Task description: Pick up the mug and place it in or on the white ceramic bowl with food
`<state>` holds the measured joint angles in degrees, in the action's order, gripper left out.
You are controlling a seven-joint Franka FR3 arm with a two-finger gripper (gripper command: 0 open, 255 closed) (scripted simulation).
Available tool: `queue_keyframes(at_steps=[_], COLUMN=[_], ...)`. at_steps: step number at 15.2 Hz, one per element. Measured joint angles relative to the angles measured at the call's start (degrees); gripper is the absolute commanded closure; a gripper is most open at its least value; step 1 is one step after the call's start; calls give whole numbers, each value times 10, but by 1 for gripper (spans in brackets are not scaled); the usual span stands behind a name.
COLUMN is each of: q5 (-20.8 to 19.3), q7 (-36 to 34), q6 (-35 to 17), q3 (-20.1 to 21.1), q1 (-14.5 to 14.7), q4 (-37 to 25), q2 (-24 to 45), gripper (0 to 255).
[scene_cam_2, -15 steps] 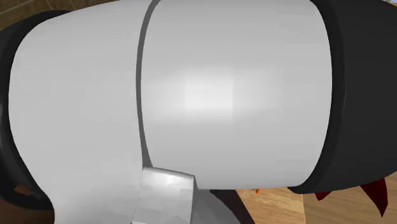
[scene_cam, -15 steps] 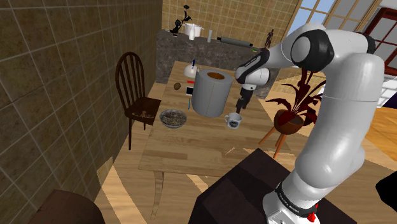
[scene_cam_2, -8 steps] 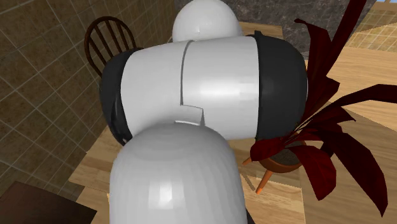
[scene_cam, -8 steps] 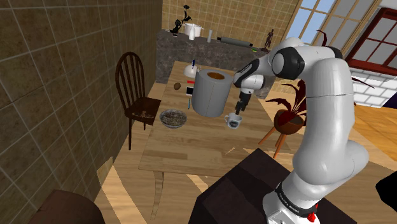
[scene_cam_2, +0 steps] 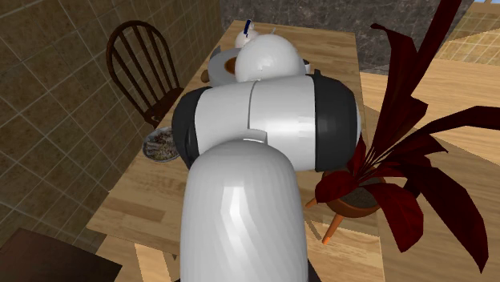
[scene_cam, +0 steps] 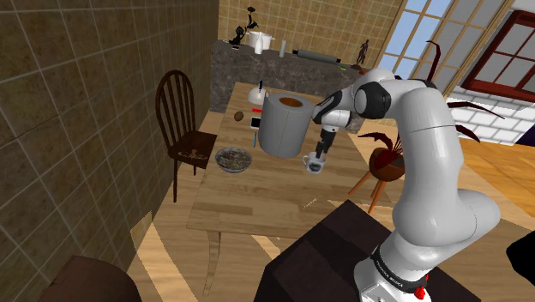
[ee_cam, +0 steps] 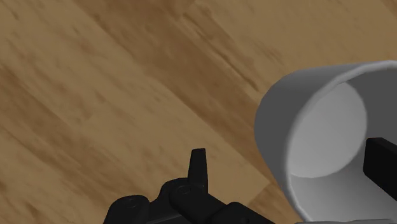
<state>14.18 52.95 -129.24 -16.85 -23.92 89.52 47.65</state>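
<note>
Your hand (ee_cam: 289,151) stands wide over the mug (ee_cam: 321,121) on the worktop (ee_cam: 114,83), one finger outside its wall, one seemingly inside, ready to pinch the rim.

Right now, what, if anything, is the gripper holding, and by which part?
Nothing is held. The gripper is open at the white mug on the wooden table; one finger stands clear of the mug's outer wall.

Wood table (scene_cam: 257,206): bowl (scene_cam: 232,160) near left edge, roll (scene_cam: 284,125) behind it, mug (scene_cam: 315,162) to the right.
</note>
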Motion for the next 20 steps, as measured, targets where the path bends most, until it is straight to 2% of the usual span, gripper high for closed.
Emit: queue_keyframes(at_steps=[10, 11, 20], q5=[6, 6, 6], q7=[3, 3, 3], q6=[-21, -21, -21], q3=[6, 6, 6], q1=[-4, -4, -4], q4=[-3, -3, -3], q2=[24, 24, 24], gripper=[0, 255, 255])
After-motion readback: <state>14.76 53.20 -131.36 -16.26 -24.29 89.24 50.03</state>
